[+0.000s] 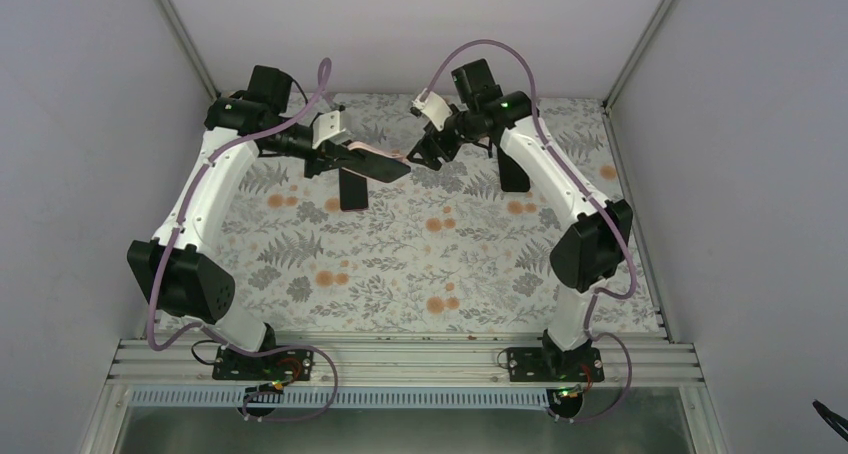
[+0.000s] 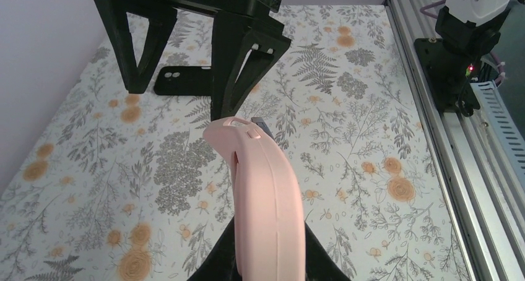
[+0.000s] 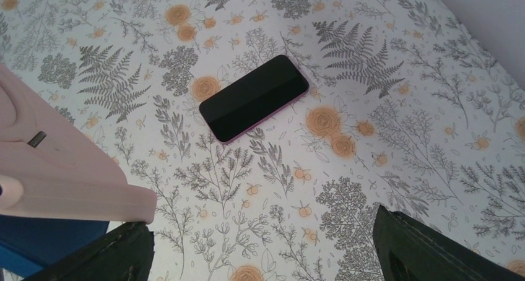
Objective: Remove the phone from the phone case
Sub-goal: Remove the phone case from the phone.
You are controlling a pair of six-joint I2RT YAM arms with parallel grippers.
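Note:
My left gripper [image 1: 335, 159] is shut on the pink phone case [image 1: 378, 158] and holds it above the far middle of the table. In the left wrist view the case [image 2: 266, 194] is bowed and rises from between the fingers [image 2: 322, 265]. The dark phone [image 1: 352, 189] lies flat on the table under it, apart from the case. It also shows in the right wrist view [image 3: 254, 98], screen up with a thin pink rim. My right gripper [image 1: 422, 156] is open, and the case end [image 3: 62, 169] is next to its left finger [image 3: 99, 253].
The table has a floral cloth [image 1: 430, 254]. White walls close the back and both sides. An aluminium rail [image 1: 400, 359] runs along the near edge with both arm bases on it. Something blue [image 3: 37, 244] shows at the lower left of the right wrist view.

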